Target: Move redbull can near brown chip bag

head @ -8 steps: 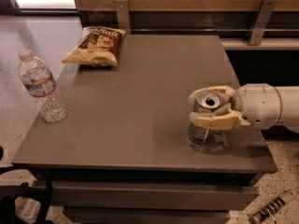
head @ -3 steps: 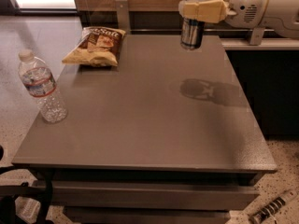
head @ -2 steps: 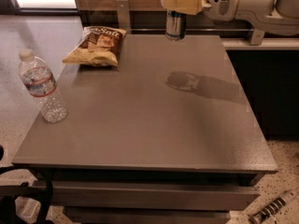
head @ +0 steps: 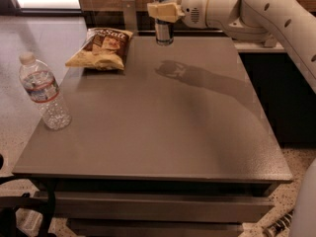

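One redbull can (head: 163,33), one brown chip bag (head: 101,48), one bottle (head: 44,95), one gripper (head: 162,10) above table (head: 163,132).

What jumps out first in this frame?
The gripper holds the redbull can in the air over the far edge of the table, casting a shadow below. The brown chip bag lies at the far left corner; a water bottle stands at the left edge.

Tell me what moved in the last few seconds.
The gripper, shut on the redbull can, lifted it off the table at the right side and carried it to the far side, leftward toward the brown chip bag; it hangs above the surface. The bag and water bottle stayed put.
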`<state>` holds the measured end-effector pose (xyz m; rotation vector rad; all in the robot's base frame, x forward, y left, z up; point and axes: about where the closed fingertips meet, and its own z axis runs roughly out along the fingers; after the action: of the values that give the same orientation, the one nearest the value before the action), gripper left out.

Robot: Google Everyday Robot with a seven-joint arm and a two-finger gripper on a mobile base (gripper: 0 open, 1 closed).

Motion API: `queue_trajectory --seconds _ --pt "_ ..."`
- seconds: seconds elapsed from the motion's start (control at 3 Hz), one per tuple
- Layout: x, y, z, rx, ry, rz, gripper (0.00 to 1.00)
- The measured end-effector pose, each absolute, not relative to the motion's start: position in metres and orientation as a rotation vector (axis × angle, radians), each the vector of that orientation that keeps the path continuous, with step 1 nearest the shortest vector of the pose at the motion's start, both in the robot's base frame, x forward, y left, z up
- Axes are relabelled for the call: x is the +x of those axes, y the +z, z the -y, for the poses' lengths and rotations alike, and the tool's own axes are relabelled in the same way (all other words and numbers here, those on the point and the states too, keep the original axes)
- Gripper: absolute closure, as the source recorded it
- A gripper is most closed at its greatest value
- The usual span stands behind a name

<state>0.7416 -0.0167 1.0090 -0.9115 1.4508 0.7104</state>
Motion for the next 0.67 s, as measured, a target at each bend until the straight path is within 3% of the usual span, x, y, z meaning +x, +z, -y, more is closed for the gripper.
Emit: queue_trajectory --seconds 0.67 --pt "0.7462 1.0033 0.0116 -0.914 0.698 -1.470 1.00"
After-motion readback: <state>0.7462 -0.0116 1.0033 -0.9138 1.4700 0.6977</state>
